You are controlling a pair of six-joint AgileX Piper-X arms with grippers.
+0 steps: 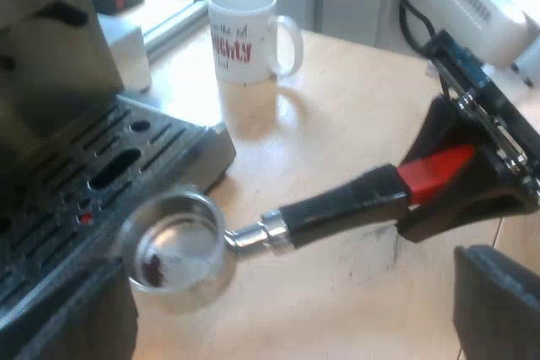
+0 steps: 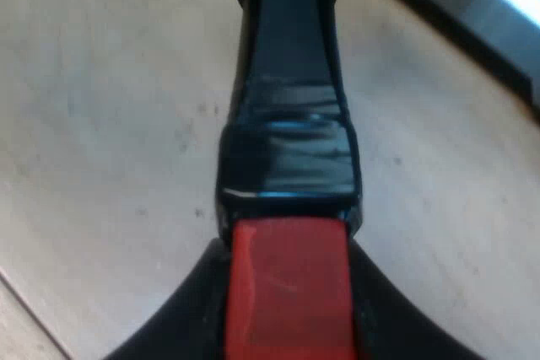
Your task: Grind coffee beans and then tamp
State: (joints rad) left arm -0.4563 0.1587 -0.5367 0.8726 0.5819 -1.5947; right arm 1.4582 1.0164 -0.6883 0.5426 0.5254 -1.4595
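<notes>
Beside the espresso machine (image 1: 59, 82), the likely heavy, rigid holder (image 1: 337, 206) points to three o'clock, my right gripper (image 1: 439, 170) clamped on its red end, a sound hold.

I have bare table (image 1: 363, 107) to pass over between the holder (image 1: 337, 208) and the mug (image 1: 245, 31). The machine (image 1: 101, 158) crowds the holder's cup end, and my right tool (image 1: 447, 170), clamped on its red end, blocks that side.
</notes>
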